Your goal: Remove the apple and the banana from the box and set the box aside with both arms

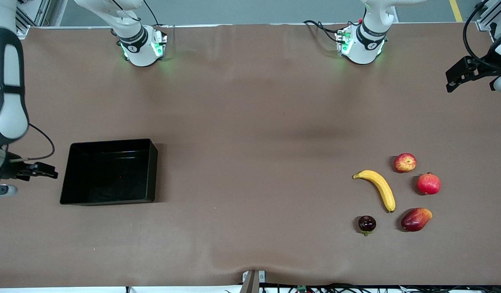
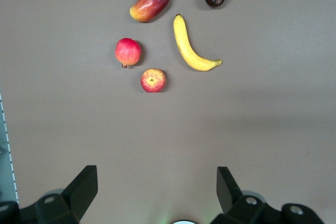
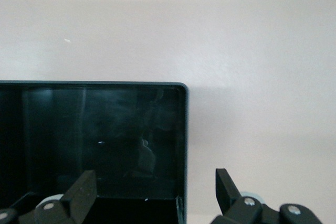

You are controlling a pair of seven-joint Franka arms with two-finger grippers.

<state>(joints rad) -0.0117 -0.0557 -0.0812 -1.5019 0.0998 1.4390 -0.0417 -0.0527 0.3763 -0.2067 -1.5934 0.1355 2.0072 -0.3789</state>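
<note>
Black box [image 1: 109,171] sits at the right arm's end, right gripper [image 3: 152,195] just beside it – jaws wide, holding nothing. Banana [image 1: 378,188] and apple [image 1: 405,162] lie at the left arm's end – left gripper [image 2: 156,192] spread wide above, nothing in it

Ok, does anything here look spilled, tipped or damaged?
Nothing stands out. The glossy black plastic bin sits flat and empty at the right arm's end; the curved yellow banana and streaked red apple lie intact among the other fruit.
</note>
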